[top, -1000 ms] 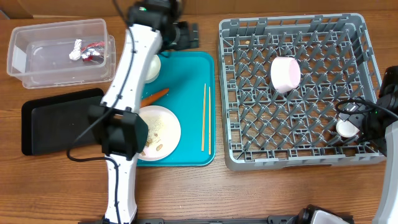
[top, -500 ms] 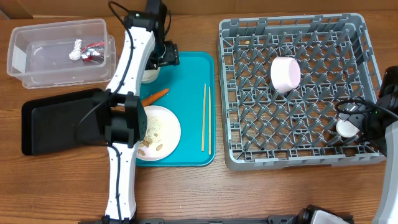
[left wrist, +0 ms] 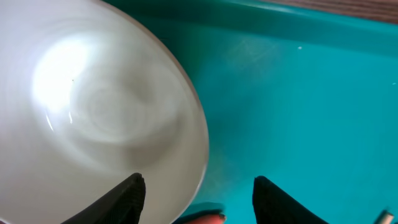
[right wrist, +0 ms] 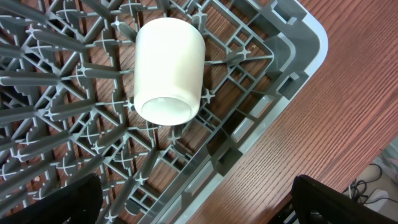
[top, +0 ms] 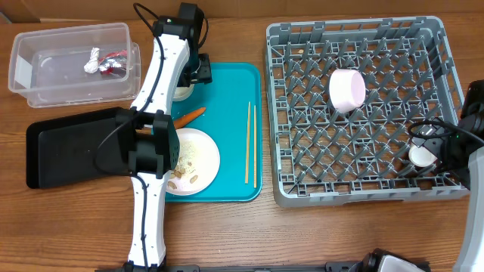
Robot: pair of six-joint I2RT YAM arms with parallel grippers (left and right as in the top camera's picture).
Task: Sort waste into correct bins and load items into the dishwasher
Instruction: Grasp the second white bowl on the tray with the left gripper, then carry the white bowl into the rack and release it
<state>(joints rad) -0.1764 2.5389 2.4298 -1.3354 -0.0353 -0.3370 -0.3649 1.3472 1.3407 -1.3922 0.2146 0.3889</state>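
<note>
White bowl (left wrist: 93, 112): back-left of teal tray (left wrist: 298, 93); overhead it's mostly hidden under L arm, wrist view crops it.
L hand (left wrist: 198, 186): released, fingers straddle bowl rim; can't tell if touching.
R hand (right wrist: 196, 186): released, empty, by cup (right wrist: 169, 68) in rack (right wrist: 273, 56) corner.
Around: carrot (top: 189, 116), plate (top: 198, 155) partly under arm; chopsticks (top: 250, 142); wrapper (top: 106, 62) in tub (top: 45, 45).
Vs 1 s ago: L hand came down from behind tray; R same.

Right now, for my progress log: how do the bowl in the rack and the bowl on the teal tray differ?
The rack bowl lies tipped on its side in the dish rack; the tray bowl sits upright on the teal tray. The rack bowl is free; the left gripper's open fingers straddle the tray bowl's rim. The rack bowl is pink; the tray bowl is white.
</note>
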